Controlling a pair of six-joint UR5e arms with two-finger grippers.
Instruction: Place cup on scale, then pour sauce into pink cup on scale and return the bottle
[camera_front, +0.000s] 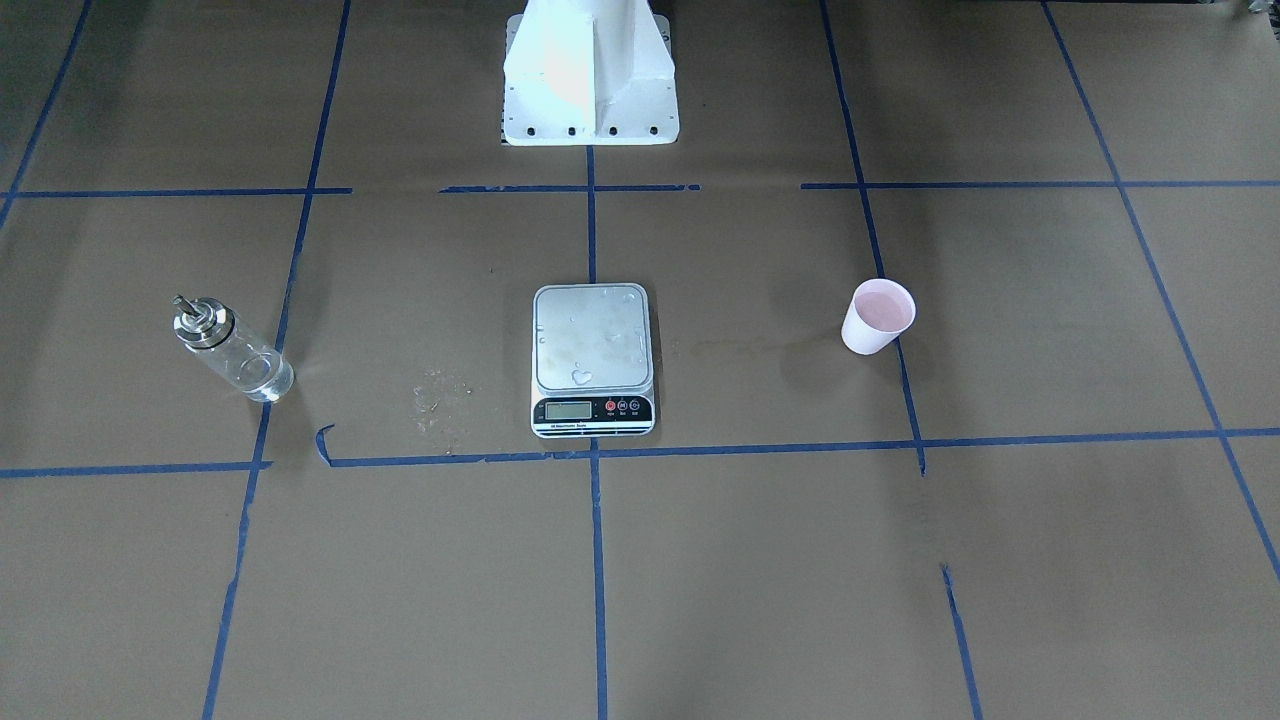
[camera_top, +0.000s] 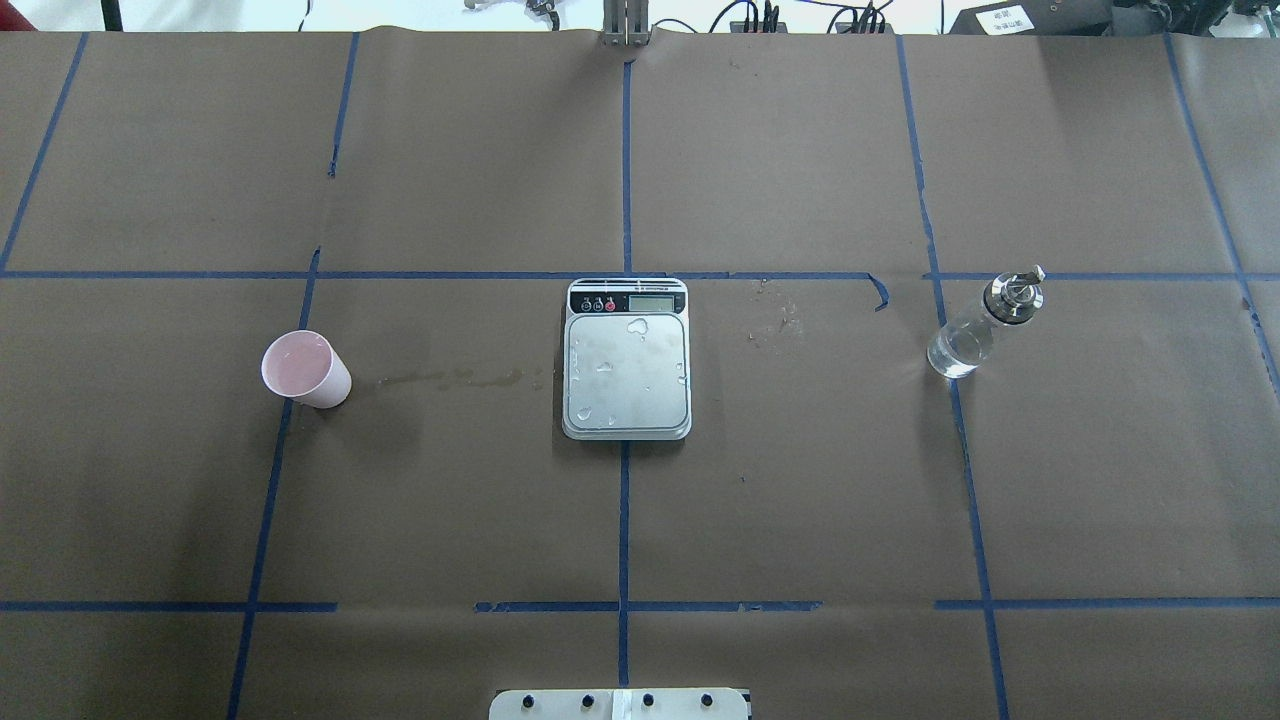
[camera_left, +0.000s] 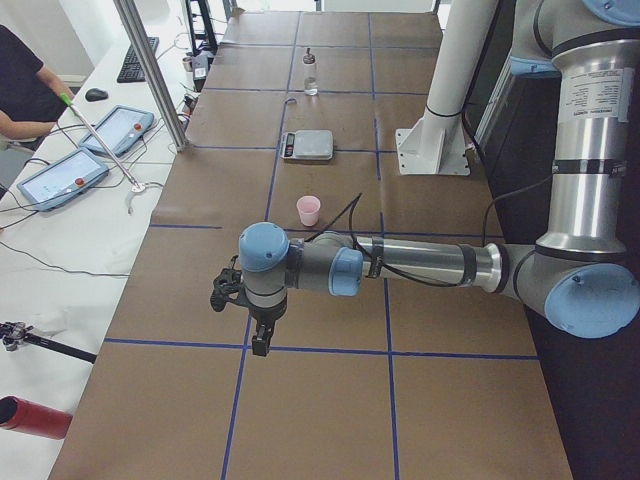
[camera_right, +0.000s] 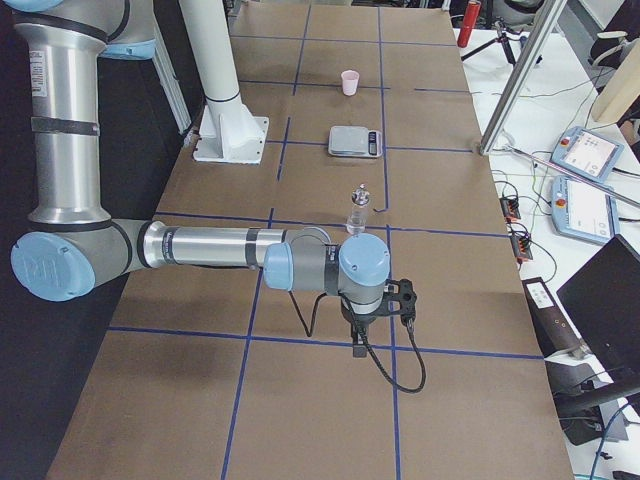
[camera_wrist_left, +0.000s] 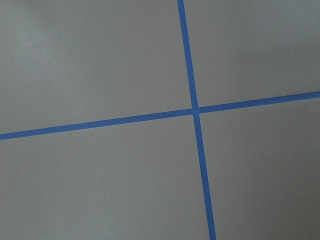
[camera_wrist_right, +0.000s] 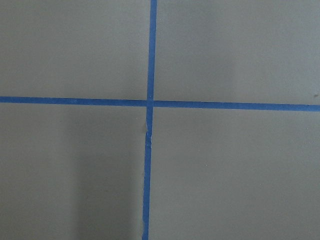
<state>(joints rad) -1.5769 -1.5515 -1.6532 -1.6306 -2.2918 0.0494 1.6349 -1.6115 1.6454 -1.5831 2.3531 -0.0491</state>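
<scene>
The white cup (camera_front: 878, 315) with a pink inside stands upright on the brown paper, well apart from the scale; in the overhead view the cup (camera_top: 305, 368) is at the left. The silver scale (camera_front: 592, 340) sits at the table's middle (camera_top: 627, 375), its platform bare but for water drops. The clear glass bottle (camera_front: 232, 350) with metal cap and spout stands at the overhead view's right (camera_top: 975, 335), clear sauce low inside. My left gripper (camera_left: 258, 343) hangs over the table's left end, my right gripper (camera_right: 360, 345) over the right end, both far from the things. I cannot tell whether either is open or shut.
The white robot base (camera_front: 590, 80) stands behind the scale. Wet marks lie on the paper between cup and scale (camera_top: 460, 378) and right of the scale (camera_top: 775, 315). A metal post (camera_left: 150, 70) and tablets (camera_left: 62, 178) line the operators' side.
</scene>
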